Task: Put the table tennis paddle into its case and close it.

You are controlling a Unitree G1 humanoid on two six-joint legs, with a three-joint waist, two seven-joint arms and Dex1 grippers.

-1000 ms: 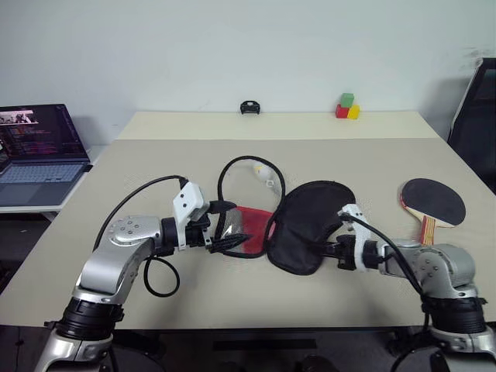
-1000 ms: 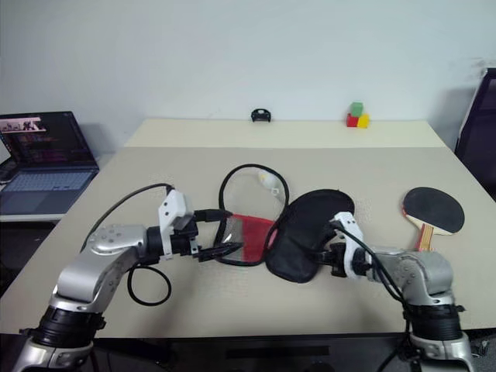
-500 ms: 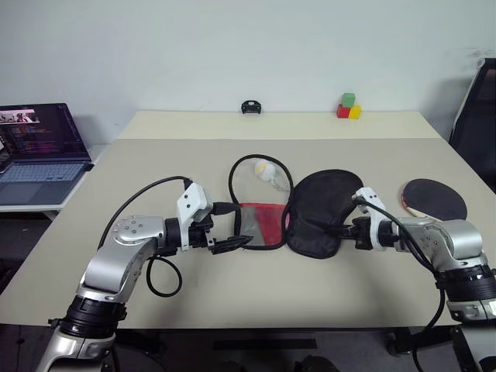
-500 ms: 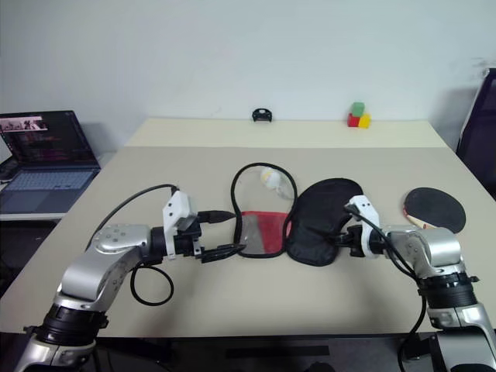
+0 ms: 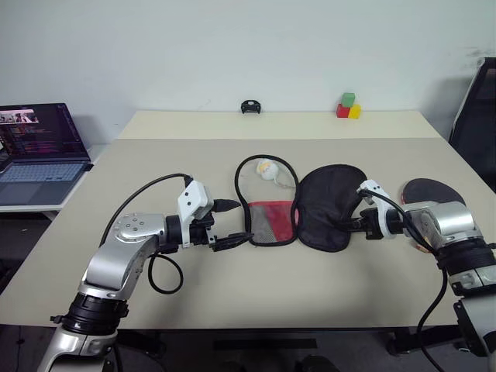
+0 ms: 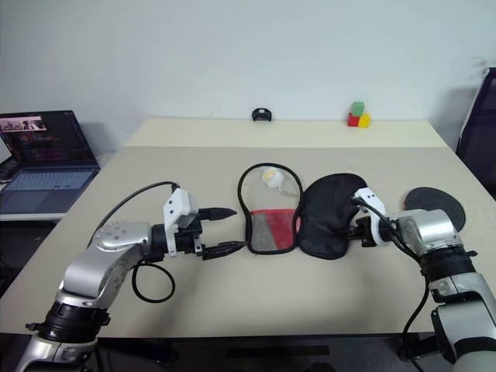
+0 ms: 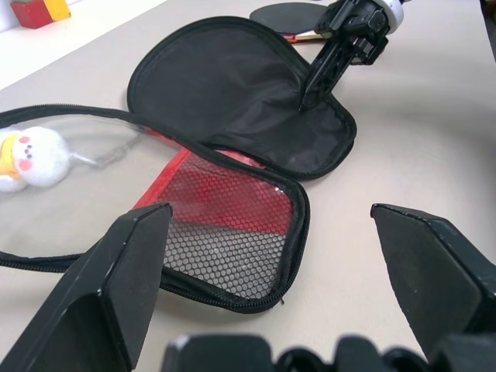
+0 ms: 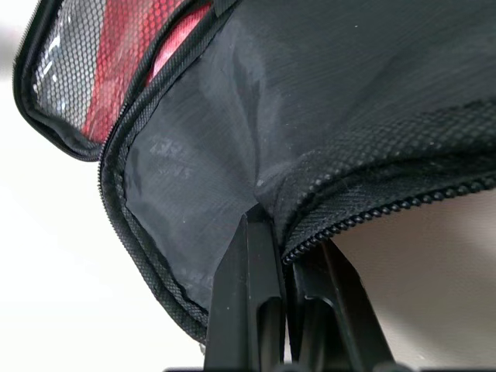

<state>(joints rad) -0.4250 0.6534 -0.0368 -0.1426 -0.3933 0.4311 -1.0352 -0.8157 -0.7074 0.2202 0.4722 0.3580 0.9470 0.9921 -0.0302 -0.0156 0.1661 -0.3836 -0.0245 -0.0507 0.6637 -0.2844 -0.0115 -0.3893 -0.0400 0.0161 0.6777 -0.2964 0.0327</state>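
R gripper (image 8: 283, 310): pinched tight on case (image 5: 329, 205) edge
L gripper (image 5: 229, 225): spread wide, holding nothing, just beside case
Paddle (image 5: 434, 192): on table (image 5: 155, 163), behind R arm
Room: laptop (image 5: 39, 151) at L

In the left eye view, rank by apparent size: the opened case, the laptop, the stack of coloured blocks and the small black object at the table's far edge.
1. Case, spread open.
2. Laptop, partly cut off by the picture's edge.
3. Coloured blocks.
4. Small black object.
The last two sit farther away, so they only look this small.
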